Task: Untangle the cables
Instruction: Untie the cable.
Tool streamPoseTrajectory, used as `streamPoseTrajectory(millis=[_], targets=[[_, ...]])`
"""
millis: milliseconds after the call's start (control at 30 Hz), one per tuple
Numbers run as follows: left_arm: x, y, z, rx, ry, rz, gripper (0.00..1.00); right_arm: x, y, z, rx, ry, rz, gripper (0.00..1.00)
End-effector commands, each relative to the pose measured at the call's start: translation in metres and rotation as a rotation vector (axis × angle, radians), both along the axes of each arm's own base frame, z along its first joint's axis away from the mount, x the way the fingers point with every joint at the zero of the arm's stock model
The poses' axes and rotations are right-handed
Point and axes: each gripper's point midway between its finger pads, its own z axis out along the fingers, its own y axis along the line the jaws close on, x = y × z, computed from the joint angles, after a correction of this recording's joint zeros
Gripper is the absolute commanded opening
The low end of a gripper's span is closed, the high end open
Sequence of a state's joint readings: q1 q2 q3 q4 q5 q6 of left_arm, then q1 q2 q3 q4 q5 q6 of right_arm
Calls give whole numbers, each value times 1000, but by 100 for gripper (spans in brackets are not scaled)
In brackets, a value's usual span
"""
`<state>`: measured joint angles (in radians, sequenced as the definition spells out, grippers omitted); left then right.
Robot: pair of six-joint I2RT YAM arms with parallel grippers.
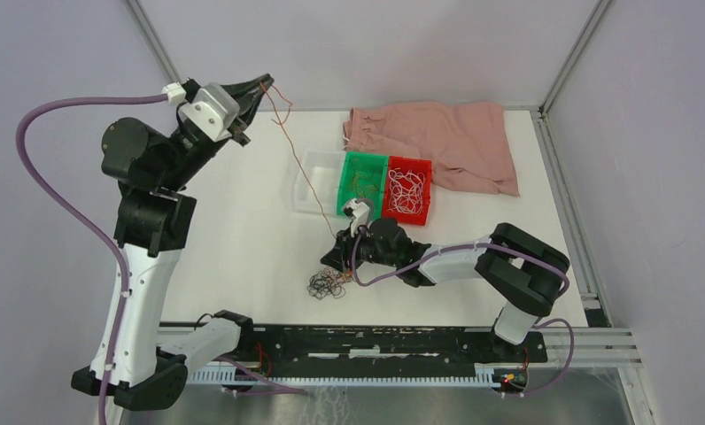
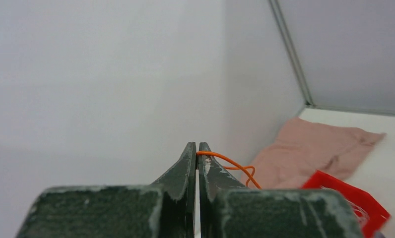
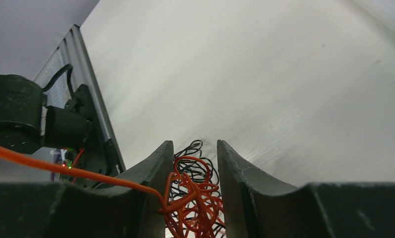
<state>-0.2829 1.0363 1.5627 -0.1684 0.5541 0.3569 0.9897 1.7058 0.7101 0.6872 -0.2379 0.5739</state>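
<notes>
High at the back left, my left gripper is shut on one orange cable. That strand runs taut down across the table to my right gripper. The right gripper's jaws are closed partway on a tangle of orange and black cables resting on the table. The strand leaves the tangle over the finger on the left side of the right wrist view. Black loops of the tangle spill out past the fingertips toward the front rail.
Three small bins stand side by side behind the right gripper: a clear one, a green one with brownish wires and a red one with white wires. A pink cloth lies at the back right. Enclosure walls surround the table.
</notes>
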Motion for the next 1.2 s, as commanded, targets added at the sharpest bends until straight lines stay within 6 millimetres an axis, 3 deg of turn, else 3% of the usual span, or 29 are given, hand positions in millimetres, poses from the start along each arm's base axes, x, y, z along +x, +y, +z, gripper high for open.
streamPoseTrajectory(millis=[0,100,333,433,533,633,733,867,967,1167], targets=[[3,45,84,-112,-284,259,3,21,-8,-10,-21,-59,-106,45],[-2,65,122,-195,-408,359,3,22,-10,-16,-20,-51,-120,46],[-47,110,207,-375,-757,545,3,21,-18,-29,-33,-47,-147,50],[-67,121,232,-423,-873,587,3,20,-20,-27,-34,-54,-147,52],[-77,119,245,-416,-901,567,3,20,-23,-26,-28,-59,-154,53],[-72,112,241,-388,-862,528,3,19,-23,-19,-14,-67,-150,54],[-58,96,220,-322,-760,464,3,20,-22,-1,12,-90,-149,55],[-33,72,176,-227,-634,371,3,22,-17,45,51,-143,-129,58],[-23,60,154,-182,-558,318,3,23,-15,81,66,-194,-114,63],[-1,31,104,-110,-389,183,3,25,-9,127,100,-268,-83,66]])
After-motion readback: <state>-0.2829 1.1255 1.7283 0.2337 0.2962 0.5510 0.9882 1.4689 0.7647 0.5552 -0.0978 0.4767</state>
